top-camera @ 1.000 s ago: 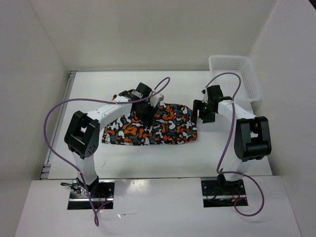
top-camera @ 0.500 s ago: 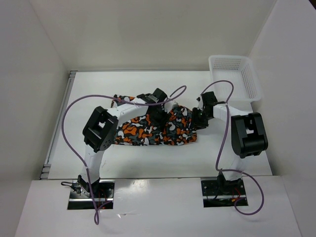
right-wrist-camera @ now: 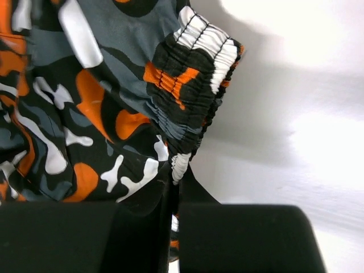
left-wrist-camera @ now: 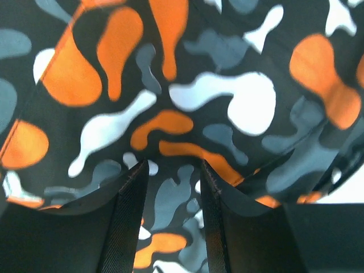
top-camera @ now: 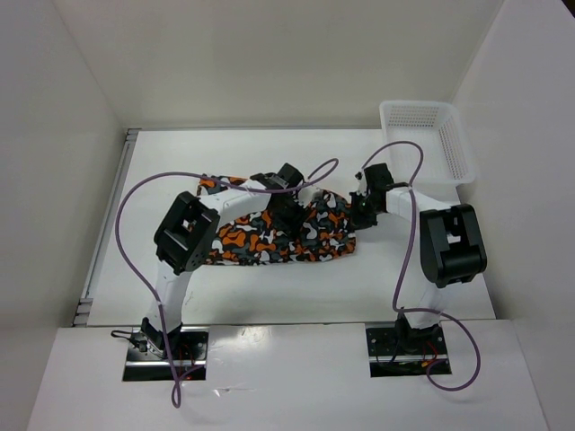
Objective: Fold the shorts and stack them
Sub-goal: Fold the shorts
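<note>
The left arm is reaching across the white desk point(top-camera: 269, 292), its purple cable point(top-camera: 135, 193) looping out over the bare surface to the left. The left end effector point(top-camera: 286, 214) is hanging directly over the middle of the shorts point(top-camera: 269, 247). In the left wrist view its fingers point(left-wrist-camera: 128, 199) are standing apart with the camouflage print filling the gap between them. It appears to be pressing the cloth down rather than pinching it, probably to pin the middle as an anchor for a fold.

The shorts are lying spread across the centre of the desk, mostly flat, with some rumpling under the left arm. Their right edge is sitting at the right end effector point(top-camera: 359, 208). That one is clamped together on the gathered elastic waistband point(right-wrist-camera: 199, 51), which is rising out of its closed fingertips in the right wrist view. The grip looks set for drawing this end over toward the pinned middle. The fold itself is not yet made.

Further right, the white mesh basket point(top-camera: 422, 108) is standing at the far corner of the desk, well apart from the shorts. The left arm, lying across the cloth, is the likeliest obstacle, since any fold brought leftward is going to meet it. White walls are closing in the desk on three sides.
</note>
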